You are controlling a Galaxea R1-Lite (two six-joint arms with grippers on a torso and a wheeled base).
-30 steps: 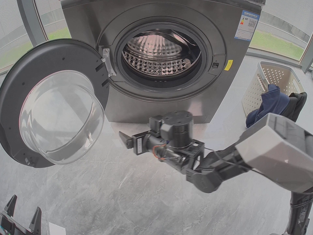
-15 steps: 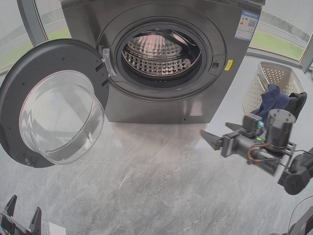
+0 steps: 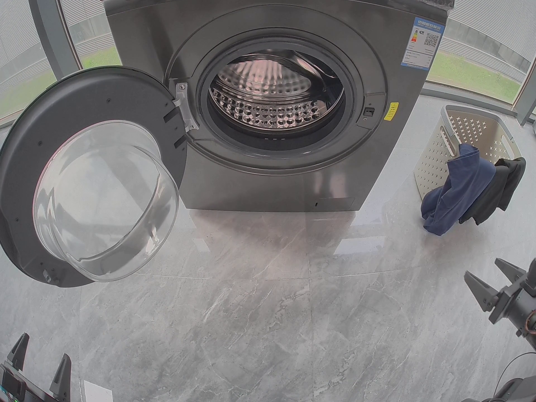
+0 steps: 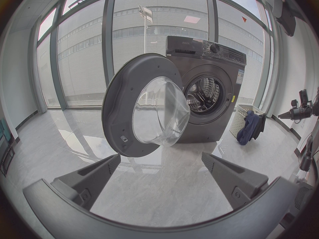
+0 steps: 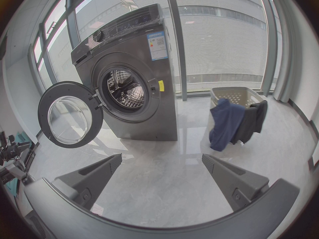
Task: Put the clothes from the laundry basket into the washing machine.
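Clothes, a navy cloth garment (image 3: pixel 455 194) and a black one (image 3: pixel 498 185), draped the beige perforated laundry basket (image 3: pixel 472 124) rim at the floor's right edge. Right end effector (image 3: pixel 484 272) swung rightward, tilted, spread wide, empty.

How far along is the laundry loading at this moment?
Done: the washing machine door is swung open. In hand: nothing; the right gripper and left gripper are open and empty. Left: everything; the blue garment and black garment hang over the laundry basket rim, and the drum looks empty.
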